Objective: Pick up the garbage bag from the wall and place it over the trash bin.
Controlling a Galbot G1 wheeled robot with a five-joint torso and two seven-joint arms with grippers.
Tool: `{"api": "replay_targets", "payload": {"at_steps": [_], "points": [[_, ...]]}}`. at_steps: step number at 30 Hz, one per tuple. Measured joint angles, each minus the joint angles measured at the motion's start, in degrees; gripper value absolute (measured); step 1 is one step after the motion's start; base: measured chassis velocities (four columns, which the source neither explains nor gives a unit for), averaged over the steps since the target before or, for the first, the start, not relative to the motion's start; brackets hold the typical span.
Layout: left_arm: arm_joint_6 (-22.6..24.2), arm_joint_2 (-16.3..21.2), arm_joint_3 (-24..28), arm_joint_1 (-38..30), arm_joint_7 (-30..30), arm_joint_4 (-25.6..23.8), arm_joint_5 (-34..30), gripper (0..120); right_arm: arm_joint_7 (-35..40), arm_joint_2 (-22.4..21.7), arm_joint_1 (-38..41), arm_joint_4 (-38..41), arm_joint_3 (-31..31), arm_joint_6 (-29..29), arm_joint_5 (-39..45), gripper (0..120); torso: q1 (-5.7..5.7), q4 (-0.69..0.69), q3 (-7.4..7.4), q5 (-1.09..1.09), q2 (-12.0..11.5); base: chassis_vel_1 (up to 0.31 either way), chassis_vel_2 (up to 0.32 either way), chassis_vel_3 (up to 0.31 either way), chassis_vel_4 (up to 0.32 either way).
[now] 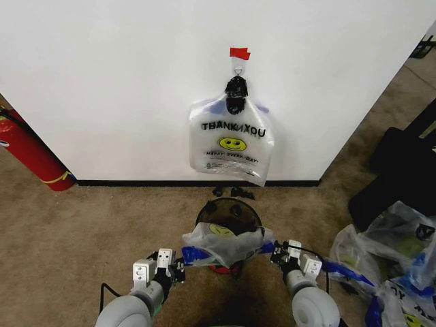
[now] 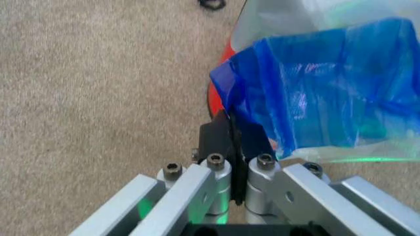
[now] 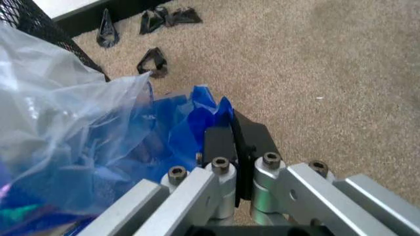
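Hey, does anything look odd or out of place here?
Yes. Small black plastic scraps lie scattered on the carpet below the wall. A second bag hangs there while the left pincer and right pincer hold the garbage bag over the trash bin.

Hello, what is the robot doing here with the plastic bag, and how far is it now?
The robot is spreading a garbage bag over the trash bin. The left gripper and the right gripper each pinch a blue handle with shut jaws, one on each side. The bag lies across the near rim, not yet pulled down around it. Another such bag hangs from a hook on the wall.
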Motion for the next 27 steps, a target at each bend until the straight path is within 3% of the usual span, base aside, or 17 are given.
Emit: {"api": "replay_targets", "payload": {"at_steps": [7,8,12,20,27], "points": [[-1.5,0.1,-2.1,5.0,1.1,-5.0,4.7,23,-3.4,-0.8,-3.7,2.1,1.3,4.7,-4.2,0,0.0,0.0,-0.01,0.01,0.0,0.0,0.0,0.0,0.0],[-1.0,-0.2,-3.1,8.3,0.9,-7.9,6.4,36,-6.0,-1.1,-6.2,2.6,1.8,8.9,-10.9,8,0.0,0.0,-0.01,0.0,0.0,0.0,0.0,0.0,0.0],[-0.9,-0.5,-3.8,12.6,0.8,-10.4,10.4,53,-10.3,-1.4,-9.2,1.6,2.4,15.8,-20.3,22,0.0,0.01,-0.01,0.01,0.0,0.0,0.0,0.0,0.0],[-1.5,-0.6,-5.2,17.4,0.6,-14.3,14.2,80,-16.0,-2.5,-14.2,0.8,5.3,22.5,-25.2,48,-0.01,0.01,-0.01,0.01,0.0,0.0,0.0,0.0,0.0],[-2.2,-0.4,-5.6,18.9,0.2,-15.9,15.2,100,-24.6,-2.3,-21.6,0.1,13.4,30.6,-23.9,77,-0.01,-0.01,-0.01,0.0,0.0,0.0,0.0,0.0,0.0]]}}
